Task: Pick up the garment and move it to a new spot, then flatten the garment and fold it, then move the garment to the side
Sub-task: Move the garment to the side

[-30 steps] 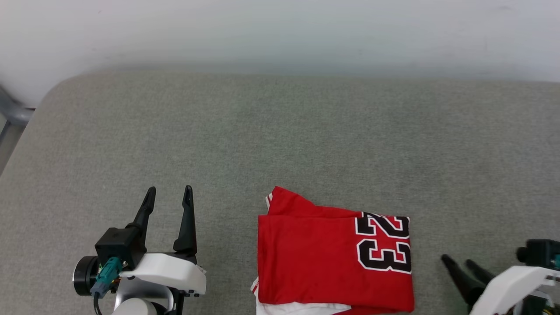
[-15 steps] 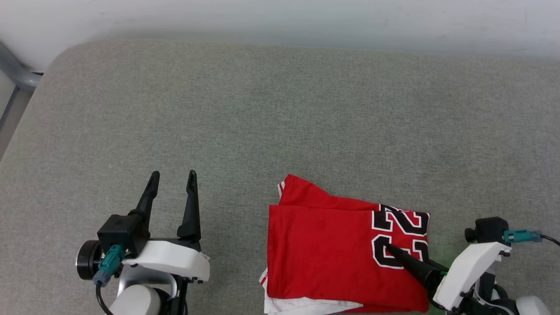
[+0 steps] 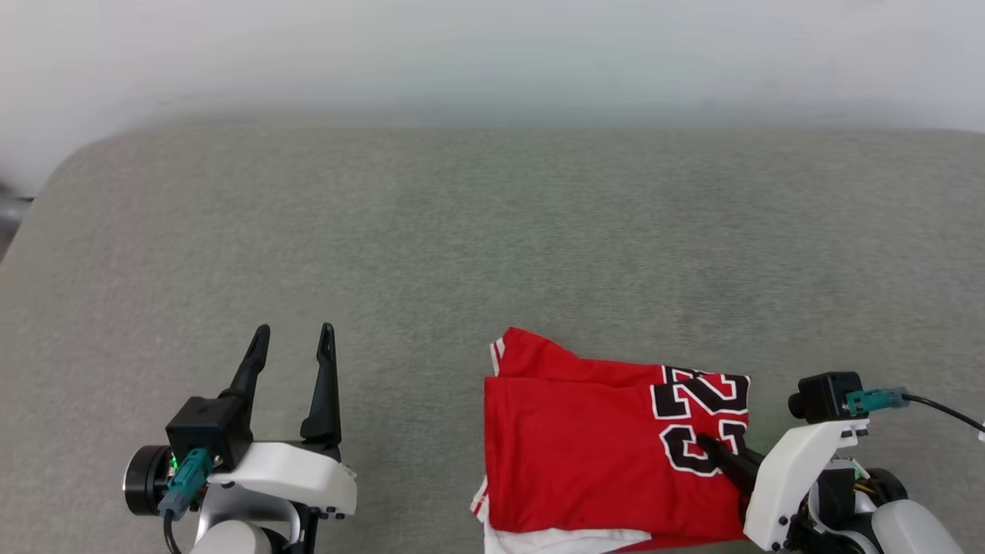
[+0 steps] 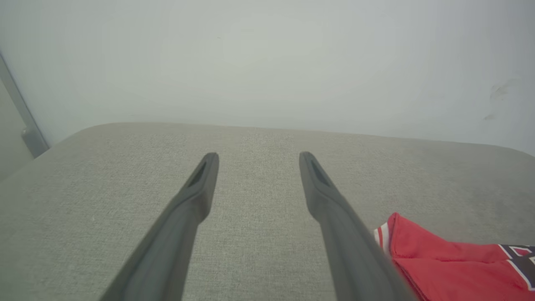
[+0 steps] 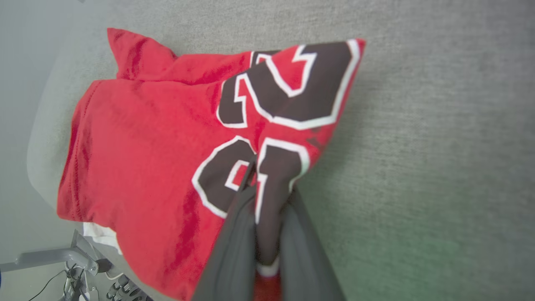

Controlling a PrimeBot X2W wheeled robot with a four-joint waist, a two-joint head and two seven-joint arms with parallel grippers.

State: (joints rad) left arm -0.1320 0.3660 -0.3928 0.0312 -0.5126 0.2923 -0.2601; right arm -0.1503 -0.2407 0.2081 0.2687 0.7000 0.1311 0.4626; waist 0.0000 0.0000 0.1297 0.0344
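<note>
Since the garment (image 3: 585, 454) is already lying as a tidy folded rectangle on the grey padded surface (image 3: 385, 231), near the front edge and a bit right of centre, I'd say the flatten-and-fold part looks done. What's left is just the last bit: shifting it off to the side. The right gripper (image 3: 706, 445) comes in low from the lower right, with its fingers slanting up-left onto the right-hand edge of the fold, right on the black "23" lettering. In the right wrist view the two fingers are nearly together with a bunched ridge of the printed cloth pinched between them. So it's got hold of the shirt, though the stack doesn't look lifted off the surface yet. The left gripper (image 3: 294, 332) sits well apart to the left, fingers spread wide and pointing away from the robot, holding nothing and hovering over bare surface.
</note>
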